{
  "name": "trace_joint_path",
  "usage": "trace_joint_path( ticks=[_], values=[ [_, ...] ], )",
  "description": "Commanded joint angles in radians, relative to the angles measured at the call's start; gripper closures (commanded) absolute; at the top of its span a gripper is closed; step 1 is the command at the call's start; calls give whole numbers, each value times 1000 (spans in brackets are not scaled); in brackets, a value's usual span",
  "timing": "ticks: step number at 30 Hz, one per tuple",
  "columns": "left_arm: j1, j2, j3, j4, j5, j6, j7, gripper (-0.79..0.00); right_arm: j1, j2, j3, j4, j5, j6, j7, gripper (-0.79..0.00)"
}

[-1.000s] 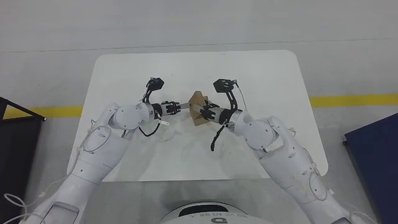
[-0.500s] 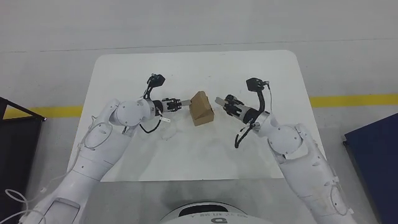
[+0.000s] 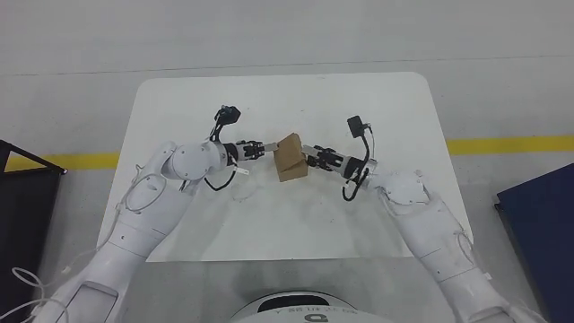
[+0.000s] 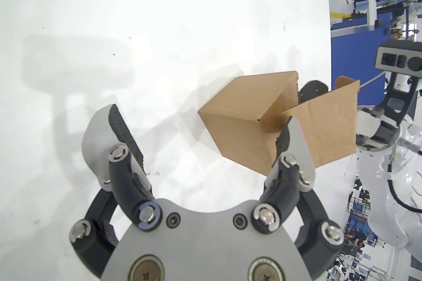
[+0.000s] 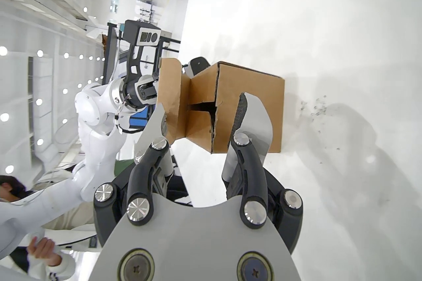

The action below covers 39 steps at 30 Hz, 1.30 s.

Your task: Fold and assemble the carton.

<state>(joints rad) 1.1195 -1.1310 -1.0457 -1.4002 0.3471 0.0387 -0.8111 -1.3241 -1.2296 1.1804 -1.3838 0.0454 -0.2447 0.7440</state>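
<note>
Top view: the small brown carton (image 3: 291,156) sits mid-frame on the white table (image 3: 179,108). The left gripper (image 3: 268,150) is just beside its left face and the right gripper (image 3: 310,153) is at its right.

Left wrist view: the left gripper (image 4: 201,114) is spread wide and empty. The carton (image 4: 244,121) is just ahead, corner-on, with a flap (image 4: 329,130) standing open.

Right wrist view: the right gripper (image 5: 202,107) is partly spread, straddling the unfolded end of the carton (image 5: 254,98); contact is unclear.

The carton is probably light. Its panels look stiff, its creases yielding and easily dented, so hold it by a flap edge.
</note>
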Motion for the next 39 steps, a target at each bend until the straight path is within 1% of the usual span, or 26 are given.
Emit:
trace_joint_path(
  ticks=[1, 2, 3, 5, 10, 12, 14, 17, 20, 27, 29, 35, 39],
  values=[
    [-5, -1, 1, 4, 0, 1, 2, -785, 9, 2, 5, 24, 60, -10, 71, -496],
    [-9, -2, 2, 7, 0, 2, 3, -785, 12, 4, 6, 34, 79, -15, 101, -523],
    [-12, -2, 2, 10, 1, 3, 5, -785, 13, 5, 8, 41, 94, -20, 124, -526],
    [-18, -3, 1, 15, 1, 5, 6, -785, 11, 7, 11, 47, 122, -32, 162, -523],
    [-25, -4, -3, 19, 4, 9, 10, -785, -8, 16, 29, 35, 140, -51, 184, -505],
    [-23, -3, -7, 16, 6, 6, 10, -785, -16, 21, 44, 24, 92, -53, 146, -502],
    [-10, 0, -14, 2, 5, -3, 5, -785, -32, 26, 57, 0, 23, -37, 78, -502],
    [15, 6, -20, -28, 21, -20, -16, -785, -48, 31, 71, -30, -52, -4, 0, -474],
    [39, 11, -27, -61, 35, -22, -19, -785, -53, 32, 69, -52, -93, 20, -46, -449],
    [60, 15, -23, -91, 65, -12, -28, -785, -36, 31, 38, -72, -120, 44, -41, -422],
    [59, 13, -13, -89, 69, -12, -31, -785, -28, 30, 28, -66, -123, 47, -40, -400],
    [48, 5, 24, -75, 80, -8, -37, -785, -14, 29, 12, -56, -135, 51, -42, -385],
    [38, 3, 24, -69, 69, -9, -33, -785, -15, 31, 10, -59, -153, 65, -52, -376]
  ],
)
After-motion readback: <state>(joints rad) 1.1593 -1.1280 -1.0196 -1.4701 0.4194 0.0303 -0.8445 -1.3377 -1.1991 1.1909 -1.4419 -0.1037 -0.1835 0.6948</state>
